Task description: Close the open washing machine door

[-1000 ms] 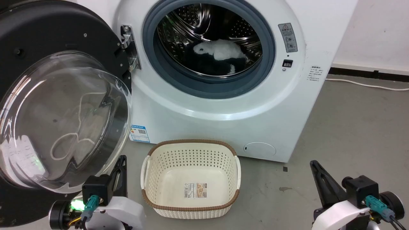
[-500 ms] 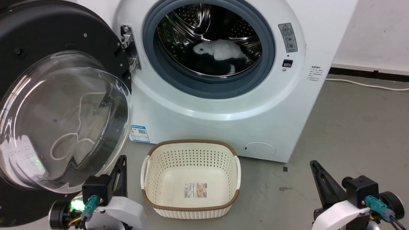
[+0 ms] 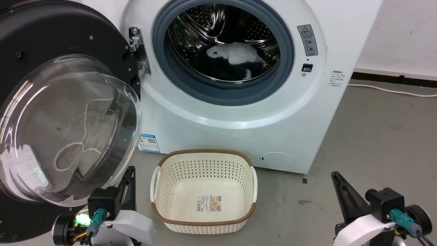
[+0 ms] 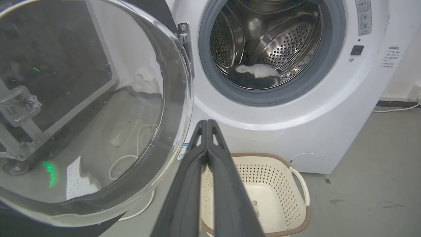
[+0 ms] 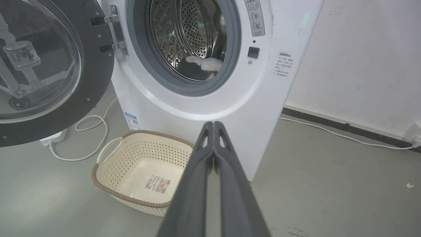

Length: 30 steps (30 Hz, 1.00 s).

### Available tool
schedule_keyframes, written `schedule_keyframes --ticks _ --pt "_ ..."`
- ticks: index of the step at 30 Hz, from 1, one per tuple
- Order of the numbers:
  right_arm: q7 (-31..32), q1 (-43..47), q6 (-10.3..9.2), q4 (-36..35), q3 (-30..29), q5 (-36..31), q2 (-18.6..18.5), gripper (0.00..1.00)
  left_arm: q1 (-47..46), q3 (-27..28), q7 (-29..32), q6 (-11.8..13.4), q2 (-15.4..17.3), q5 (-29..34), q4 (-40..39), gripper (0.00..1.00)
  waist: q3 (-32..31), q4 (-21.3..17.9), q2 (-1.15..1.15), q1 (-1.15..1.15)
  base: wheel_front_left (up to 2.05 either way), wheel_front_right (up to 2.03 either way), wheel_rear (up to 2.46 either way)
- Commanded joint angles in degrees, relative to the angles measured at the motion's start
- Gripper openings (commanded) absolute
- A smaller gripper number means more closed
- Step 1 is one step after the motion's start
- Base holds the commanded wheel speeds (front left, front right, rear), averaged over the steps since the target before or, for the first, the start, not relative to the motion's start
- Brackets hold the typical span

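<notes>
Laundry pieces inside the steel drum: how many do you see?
2. A white fluffy piece lies on a dark piece at the bottom of the steel drum; more may be hidden beneath.

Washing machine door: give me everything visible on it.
The washing machine door is swung wide open to the left of the drum, hung on a metal hinge on the washing machine. Wide glossy black rim with small screws, bulging clear glass bowl facing the robot. The left gripper, jaws shut, sits beside its lower edge, apparently not touching.
</notes>
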Motion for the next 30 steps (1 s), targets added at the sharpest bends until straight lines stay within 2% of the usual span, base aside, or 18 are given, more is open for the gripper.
schedule_keyframes --ticks 1,11,12,30 --pt "0.0 -0.8 -0.03 -0.3 0.0 -0.4 0.0 0.00 0.8 0.1 0.0 -0.3 0.0 0.1 -0.2 0.00 0.0 0.0 0.00 0.00 0.00 0.00 0.00" --pt "0.0 -0.8 -0.03 -0.3 0.0 -0.4 0.0 0.00 0.8 0.1 0.0 -0.3 0.0 0.1 -0.2 0.00 0.0 0.0 0.00 0.00 0.00 0.00 0.00" --pt "0.0 0.0 0.00 0.0 0.0 0.0 0.0 1.00 0.0 0.0 0.0 0.0 0.0 0.0 0.0 1.00 0.0 0.0 0.00 0.00 0.00 0.00 0.00" --pt "-1.8 1.0 0.00 0.8 0.2 2.4 0.0 1.00 0.6 -1.4 -1.8 -0.1 0.0 -2.4 0.9 1.00 0.0 0.0 0.00 0.00 0.00 0.00 0.00"
